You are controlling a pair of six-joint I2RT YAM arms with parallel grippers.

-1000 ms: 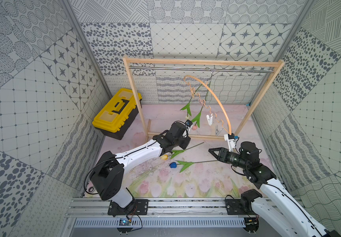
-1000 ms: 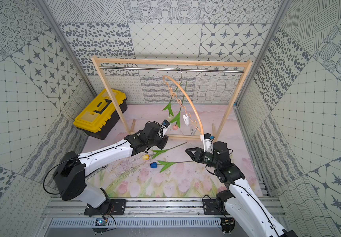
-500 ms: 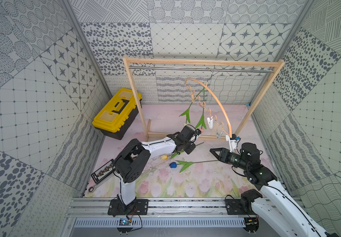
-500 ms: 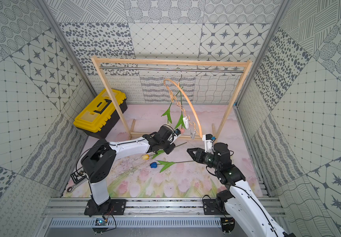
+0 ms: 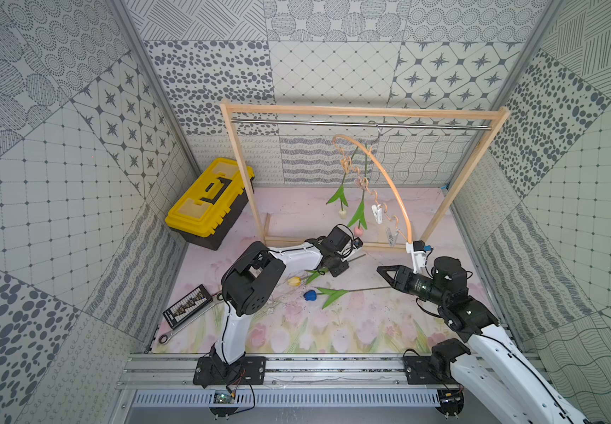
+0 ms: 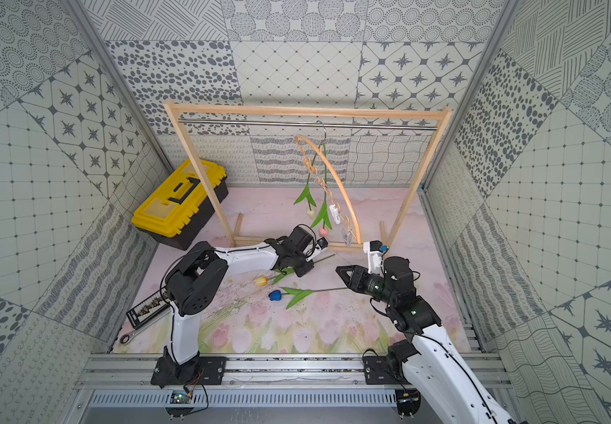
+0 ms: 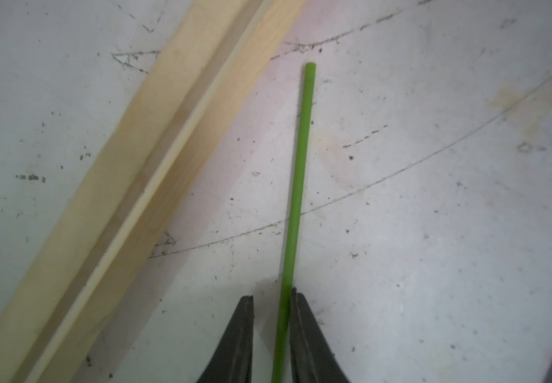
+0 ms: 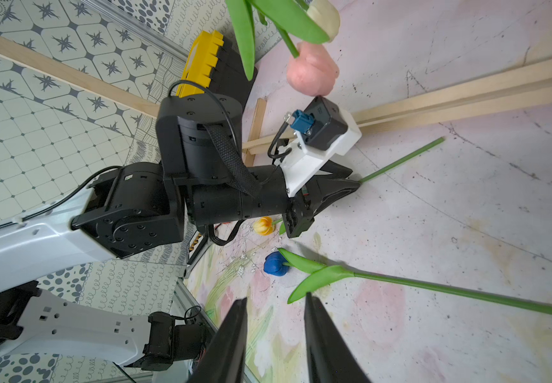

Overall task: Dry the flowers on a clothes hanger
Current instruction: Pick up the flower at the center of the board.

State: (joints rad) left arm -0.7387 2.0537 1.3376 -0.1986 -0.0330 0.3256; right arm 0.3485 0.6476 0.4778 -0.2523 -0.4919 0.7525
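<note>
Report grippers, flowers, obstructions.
Left gripper straddling stem of yellow tulip, unclamped; right gripper open, empty. White tulip, pink tulip hung on hanger; blue tulip on mat. Frame base bar beside stem.

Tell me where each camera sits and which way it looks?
Both top views: high above the front rail, looking down at the mat, wooden frame and clothes hanger; left arm and right arm show.
Left wrist: on the left arm, low over the mat, looking along the yellow tulip's stem beside the frame's base bar; its jaws' tips show.
Right wrist: on the right arm, facing the left arm, blue tulip and hanging pink tulip; its jaws' tips show.
Shared: both wrist views show that stem and base bar.
</note>
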